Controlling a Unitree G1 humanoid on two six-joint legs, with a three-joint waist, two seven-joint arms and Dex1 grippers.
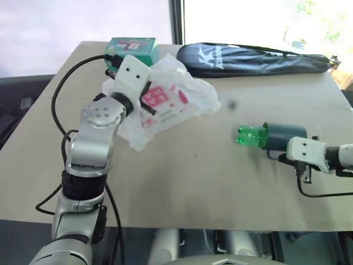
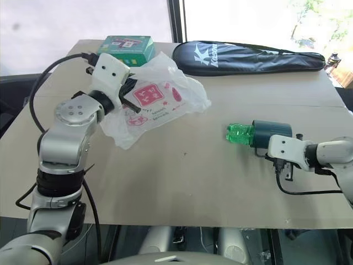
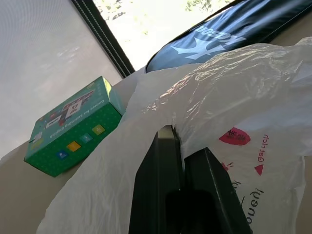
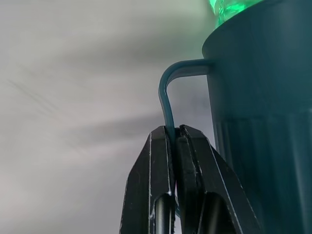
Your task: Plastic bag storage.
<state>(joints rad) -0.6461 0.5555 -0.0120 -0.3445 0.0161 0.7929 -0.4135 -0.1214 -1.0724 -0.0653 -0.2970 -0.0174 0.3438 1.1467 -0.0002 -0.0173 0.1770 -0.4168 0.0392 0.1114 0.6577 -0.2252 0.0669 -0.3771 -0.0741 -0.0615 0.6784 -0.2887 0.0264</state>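
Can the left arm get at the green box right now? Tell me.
Probably not yet: the left gripper is shut on the plastic bag, which drapes between it and the green box just beyond.

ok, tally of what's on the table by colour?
Green: 2, box and bottle
White: 1, bag, pinched in the left fingers
Black: 1, racket cover
Dark teal: 1, cup, handle pinched in the right fingers, bottle sticking out of its mouth
Total: 5
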